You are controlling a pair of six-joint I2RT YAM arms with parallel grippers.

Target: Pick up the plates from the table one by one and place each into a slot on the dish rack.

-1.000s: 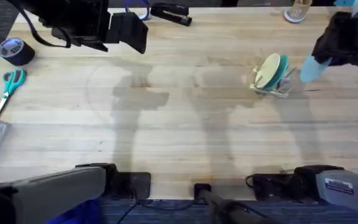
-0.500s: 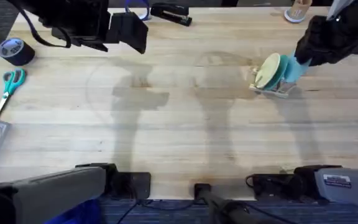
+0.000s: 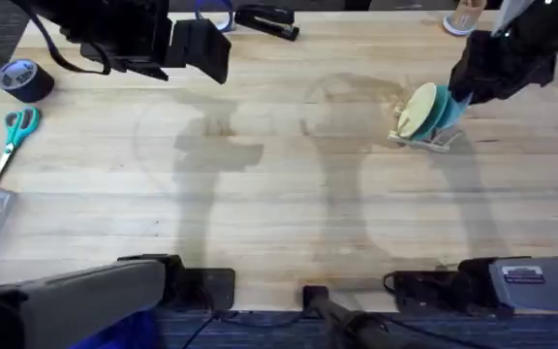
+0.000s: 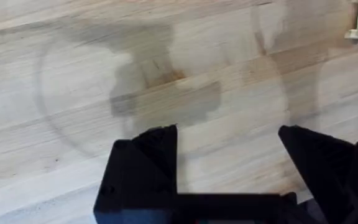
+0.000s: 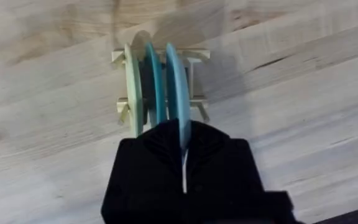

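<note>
Right tool point(image 5: 183, 148) grips the pale blue plate point(image 5: 176, 87) on edge — seemingly slotted in the dish rack point(image 5: 194, 57) — beside the teal plate point(image 5: 153, 81).

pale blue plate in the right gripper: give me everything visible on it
The pale blue plate is a small round, flat disc, plain and matte. It stands upright on edge in the dish rack, in the outermost of three occupied slots, beside the teal plate, with the pale yellow plate beyond. The right gripper is shut on its near rim. On the overhead view it sits at the table's far right.
</note>
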